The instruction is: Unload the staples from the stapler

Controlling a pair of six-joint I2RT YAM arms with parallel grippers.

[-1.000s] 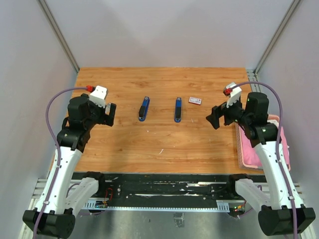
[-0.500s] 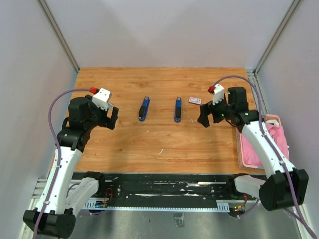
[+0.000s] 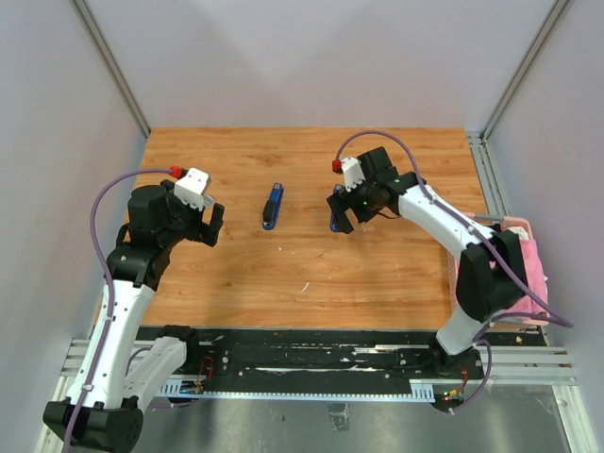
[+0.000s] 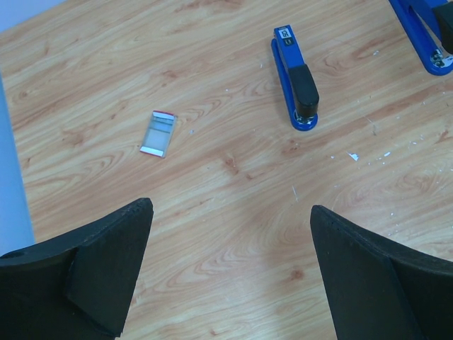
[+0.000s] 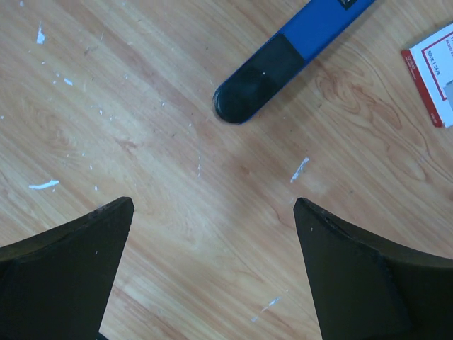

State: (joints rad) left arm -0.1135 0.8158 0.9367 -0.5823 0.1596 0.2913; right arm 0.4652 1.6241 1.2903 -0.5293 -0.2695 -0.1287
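Observation:
Two blue staplers with black tops lie shut on the wooden table. The left stapler (image 3: 273, 207) (image 4: 296, 88) lies up and to the right of my left gripper (image 3: 212, 225) (image 4: 231, 207), which hangs open over bare wood. My right gripper (image 3: 342, 212) (image 5: 214, 205) is open just above the table, and the black rounded end of the right stapler (image 3: 336, 195) (image 5: 265, 74) lies a little beyond its fingertips. That stapler also shows in the corner of the left wrist view (image 4: 425, 35). The staples are out of view.
A small flat box with red edges (image 4: 158, 132) lies left of the left stapler. A white box with red marking (image 5: 433, 78) lies to the right of the right stapler. A pink basket (image 3: 528, 255) sits at the table's right edge. Pale flecks dot the wood.
My right arm has swung left from the table's right side to the right stapler, and it now covers the white box in the top view. The left arm has barely moved.

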